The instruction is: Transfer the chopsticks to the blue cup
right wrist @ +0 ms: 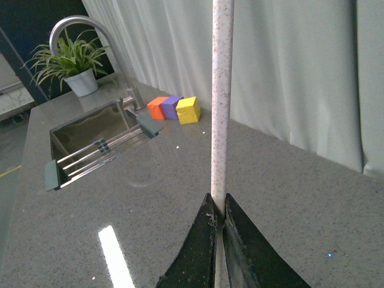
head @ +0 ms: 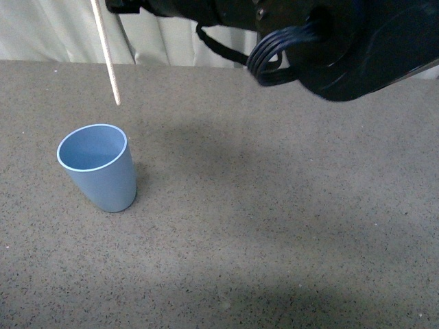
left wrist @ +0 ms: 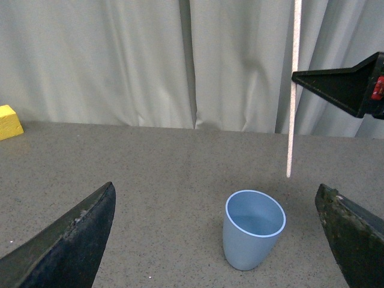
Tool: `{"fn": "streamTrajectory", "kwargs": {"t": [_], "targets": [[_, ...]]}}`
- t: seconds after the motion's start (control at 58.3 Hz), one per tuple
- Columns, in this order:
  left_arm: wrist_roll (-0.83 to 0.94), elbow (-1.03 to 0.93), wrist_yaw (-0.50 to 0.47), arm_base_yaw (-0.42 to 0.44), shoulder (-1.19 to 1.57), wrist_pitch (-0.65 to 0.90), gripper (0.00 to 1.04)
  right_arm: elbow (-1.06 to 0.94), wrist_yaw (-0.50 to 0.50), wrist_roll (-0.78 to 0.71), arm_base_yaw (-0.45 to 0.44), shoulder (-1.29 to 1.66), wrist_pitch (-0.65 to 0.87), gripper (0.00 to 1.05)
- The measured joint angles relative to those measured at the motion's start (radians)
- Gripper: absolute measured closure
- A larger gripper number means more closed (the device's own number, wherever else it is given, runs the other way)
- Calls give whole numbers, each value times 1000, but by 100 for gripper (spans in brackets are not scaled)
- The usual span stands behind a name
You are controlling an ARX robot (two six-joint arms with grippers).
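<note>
The blue cup [head: 99, 166] stands upright and empty on the grey counter at the left; it also shows in the left wrist view [left wrist: 252, 229]. The chopsticks [head: 106, 51], one cream-white stick, hang nearly upright in the air, the lower tip a little above and behind the cup's rim. In the left wrist view the stick [left wrist: 293, 90] ends just above the cup. My right gripper [right wrist: 219, 207] is shut on the stick [right wrist: 220, 90]. My left gripper [left wrist: 216, 240] is open and empty, its fingers [left wrist: 72, 240] wide apart with the cup beyond and below them.
The right arm [head: 329, 34] reaches across the top of the front view. A yellow block [left wrist: 9, 122] sits on the counter. The right wrist view shows a sink [right wrist: 96, 141] with a tap, a potted plant [right wrist: 71, 60], and orange, purple and yellow blocks [right wrist: 174, 108].
</note>
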Motion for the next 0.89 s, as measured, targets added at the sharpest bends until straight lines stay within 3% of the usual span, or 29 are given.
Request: {"fn": "streamTrajectory", "kwargs": {"t": [0.275, 0.377, 0.721, 0.892], "targets": [[0, 0, 1, 0, 0, 0, 7, 65, -35, 20, 53, 114, 39, 104], [0, 0, 1, 0, 0, 0, 7, 74, -46, -6, 76, 155, -10, 104], [0, 0, 1, 0, 0, 0, 7, 79, -33, -41, 70, 207, -51, 104], [0, 0, 1, 0, 0, 0, 7, 73, -30, -44, 67, 204, -44, 76]]}}
